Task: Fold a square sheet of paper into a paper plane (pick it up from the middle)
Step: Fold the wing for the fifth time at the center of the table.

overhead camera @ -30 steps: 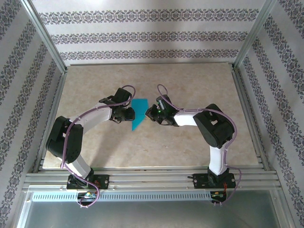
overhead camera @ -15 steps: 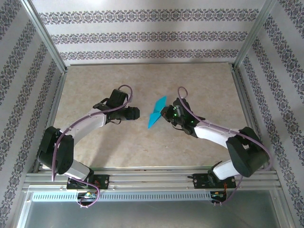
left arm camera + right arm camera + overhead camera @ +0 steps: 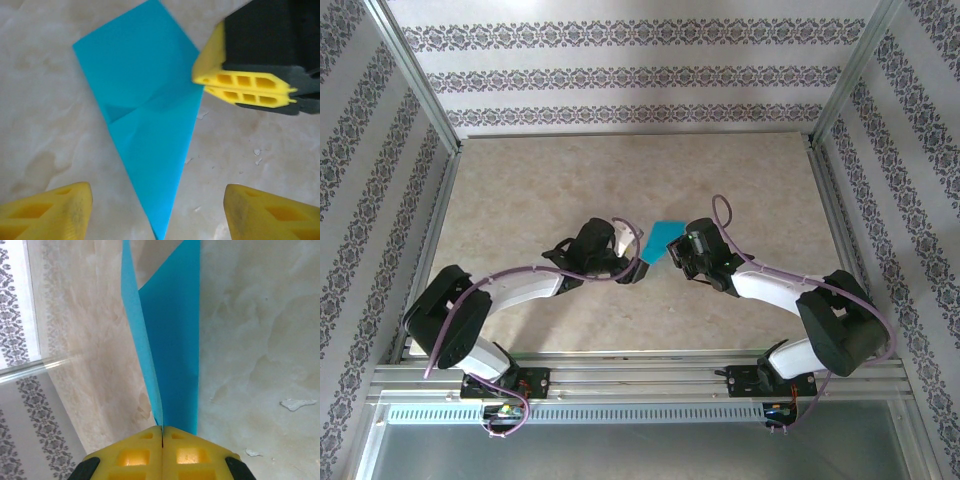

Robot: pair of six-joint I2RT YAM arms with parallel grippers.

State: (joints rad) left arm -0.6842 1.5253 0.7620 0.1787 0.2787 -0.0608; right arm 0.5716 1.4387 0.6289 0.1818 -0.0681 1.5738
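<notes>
My right tool is clamped shut on the plane, pinching its edge at 2 o'clock, likely to hold the lengthwise fold together. My left tool is spread wide and empty, jaws either side of the sharp tip at 6 o'clock, probably lining up a grab. The plane is mid-worktop, between both tools.

Left pincer and right pincer flank the paper plane; far table lies open.
</notes>
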